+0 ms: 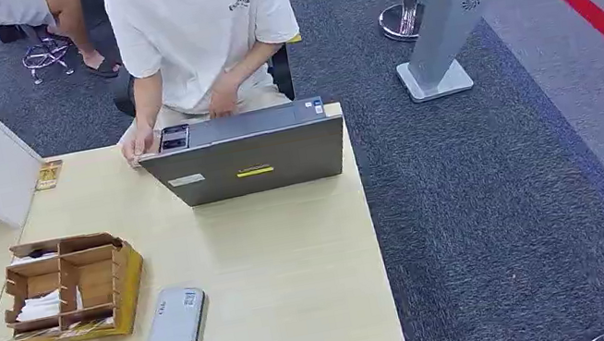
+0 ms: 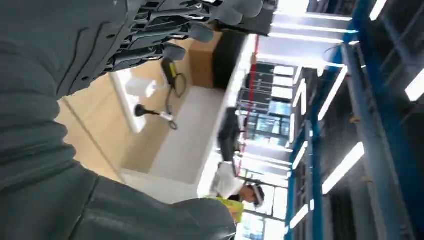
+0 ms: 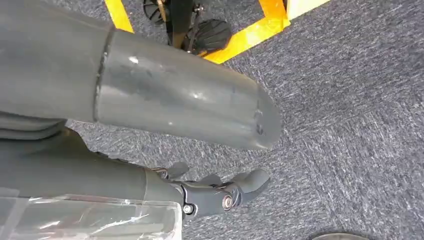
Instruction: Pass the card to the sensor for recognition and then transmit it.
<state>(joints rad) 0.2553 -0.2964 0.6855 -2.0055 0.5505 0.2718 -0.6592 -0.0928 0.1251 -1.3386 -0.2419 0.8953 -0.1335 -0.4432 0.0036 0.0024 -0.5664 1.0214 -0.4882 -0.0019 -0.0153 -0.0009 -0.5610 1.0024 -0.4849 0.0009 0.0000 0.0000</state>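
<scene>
Over grey carpet, right hand [image 3: 210, 192] fingers [image 3: 250, 182] loosely apart, empty; left hand [image 2: 165, 30] fingers likewise.

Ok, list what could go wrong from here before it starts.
1. The cards lie flat in a narrow compartment of the cardboard organizer; fingers may jam against the dividers.
2. The grey sensor lies loose by the table edge and could be knocked off.
3. The person sits close behind the laptop.

Head view evenly lit, sharp, soft shadows under laptop [image 1: 244, 153]. Left wrist view blurred, ceiling strips [image 2: 345, 167] blown out. Right wrist view: thumb [image 3: 185, 107] close, soft; carpet [image 3: 350, 100] sharp.
</scene>
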